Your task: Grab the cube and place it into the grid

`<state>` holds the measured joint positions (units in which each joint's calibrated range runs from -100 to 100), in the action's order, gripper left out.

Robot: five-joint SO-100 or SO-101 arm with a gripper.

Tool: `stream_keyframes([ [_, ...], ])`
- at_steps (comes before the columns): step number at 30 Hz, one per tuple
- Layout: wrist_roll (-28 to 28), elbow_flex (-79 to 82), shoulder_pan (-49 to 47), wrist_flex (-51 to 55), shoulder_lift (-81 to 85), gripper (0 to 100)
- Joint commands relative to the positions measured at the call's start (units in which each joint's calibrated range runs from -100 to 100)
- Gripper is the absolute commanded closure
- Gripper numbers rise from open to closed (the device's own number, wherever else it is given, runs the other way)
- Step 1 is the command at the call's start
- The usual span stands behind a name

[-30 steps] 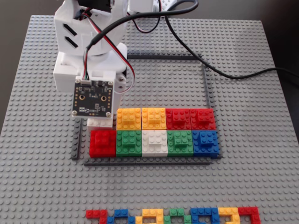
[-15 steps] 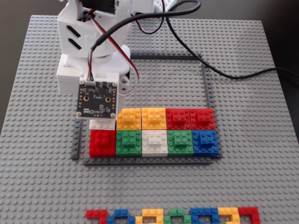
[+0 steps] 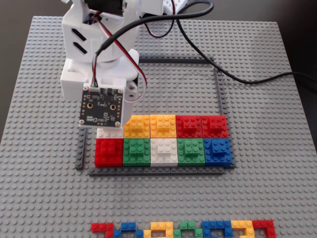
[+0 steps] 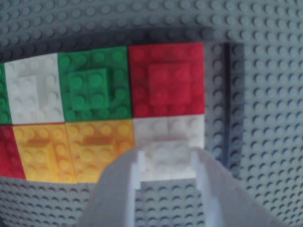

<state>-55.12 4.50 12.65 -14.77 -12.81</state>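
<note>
The white cube (image 4: 170,130) sits at the end of the grid's second filled row, below a red cube (image 4: 166,80) and right of a yellow one (image 4: 99,146). My gripper (image 4: 166,156) stands over it, one finger against each side of its raised top block, shut on it. In the fixed view a strip of the white cube (image 3: 110,132) shows under the wrist camera board (image 3: 101,105), which hides the fingers. The grid is a dark grey frame (image 3: 219,89) on the grey baseplate. It holds two rows of coloured cubes, filled from the near side.
The far part of the frame is bare baseplate (image 3: 178,89). A black cable (image 3: 247,79) runs across the plate's far right. A row of mixed coloured bricks (image 3: 183,229) lies along the near edge. The arm's white body (image 3: 99,44) stands at the far left.
</note>
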Motion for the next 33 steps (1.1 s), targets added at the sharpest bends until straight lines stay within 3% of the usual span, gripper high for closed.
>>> stream_keyframes([
  [1,0.1,-3.9,-0.1,-0.9,1.0,86],
  [33,1.9,-5.1,-0.2,-2.1,4.0,84],
])
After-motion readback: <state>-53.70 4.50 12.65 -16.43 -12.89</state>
